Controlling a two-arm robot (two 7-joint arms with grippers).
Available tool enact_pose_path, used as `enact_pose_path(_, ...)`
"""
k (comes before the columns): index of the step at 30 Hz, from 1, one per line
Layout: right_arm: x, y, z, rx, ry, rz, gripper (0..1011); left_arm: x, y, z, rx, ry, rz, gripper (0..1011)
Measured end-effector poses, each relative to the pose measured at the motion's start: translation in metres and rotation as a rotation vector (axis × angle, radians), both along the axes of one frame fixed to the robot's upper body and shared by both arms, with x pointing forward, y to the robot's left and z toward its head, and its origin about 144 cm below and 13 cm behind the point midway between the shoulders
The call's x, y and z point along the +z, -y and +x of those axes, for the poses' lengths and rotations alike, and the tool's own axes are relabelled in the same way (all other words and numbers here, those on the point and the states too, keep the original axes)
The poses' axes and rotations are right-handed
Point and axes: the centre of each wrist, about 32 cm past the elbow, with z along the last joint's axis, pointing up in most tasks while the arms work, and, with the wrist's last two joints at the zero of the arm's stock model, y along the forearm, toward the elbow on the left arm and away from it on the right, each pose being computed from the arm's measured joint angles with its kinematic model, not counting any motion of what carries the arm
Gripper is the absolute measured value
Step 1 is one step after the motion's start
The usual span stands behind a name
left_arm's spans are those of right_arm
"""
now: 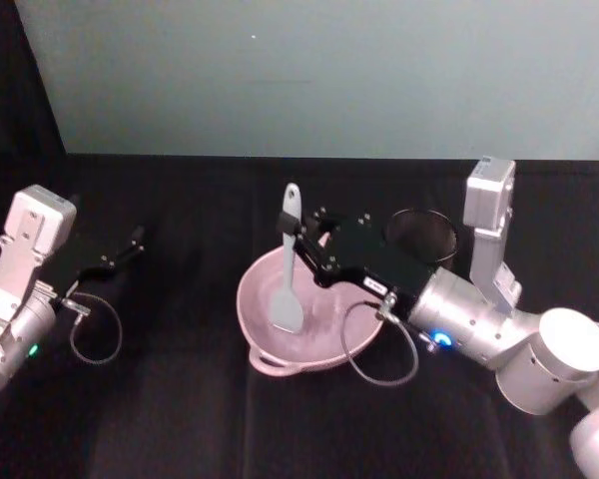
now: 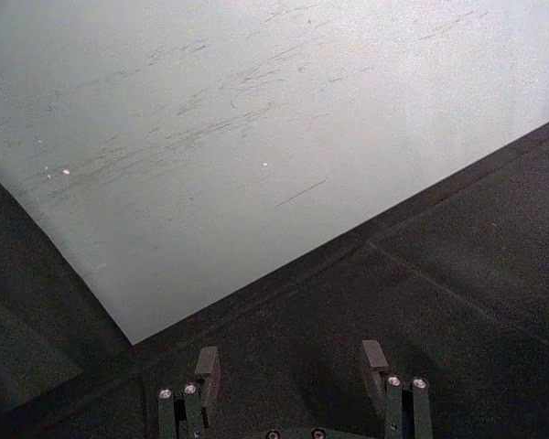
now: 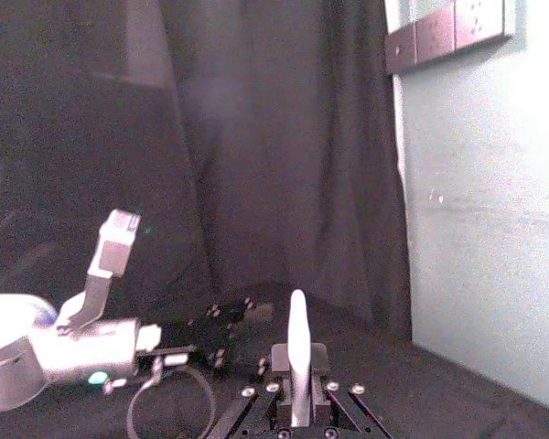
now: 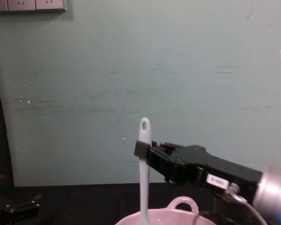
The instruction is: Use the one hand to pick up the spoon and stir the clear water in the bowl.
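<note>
Right gripper (image 1: 299, 239) pinches spoon (image 1: 287, 289) high on handle, scoop in bowl (image 1: 324, 329). Spoon likely light, stiff, slick; may pivot. Left gripper (image 1: 130, 244) parked, jaws apart.

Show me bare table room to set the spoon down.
Free: table between left gripper and bowl, and the strip before the bowl. Crowded: over the bowl and to its right, with right gripper holding spoon, and mesh cup.
</note>
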Motion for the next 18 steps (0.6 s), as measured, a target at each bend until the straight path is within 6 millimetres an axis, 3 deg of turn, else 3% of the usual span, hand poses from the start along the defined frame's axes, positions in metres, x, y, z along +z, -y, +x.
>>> enact_pose_path(8,-0.004,-0.012,0.028,-0.071,0.060,0.012,122,0.000,0.000,0.000,0.000,0.000,0.000,1011)
enact_pose_path(12,-0.009,-0.007,0.043,-0.142,0.101,-0.016,123,0.000,0.000,0.000,0.000,0.000,0.000,1011)
enact_pose_path(18,-0.011,0.008,0.047,-0.207,0.148,-0.057,123,0.000,0.000,0.000,0.000,0.000,0.000,1011)
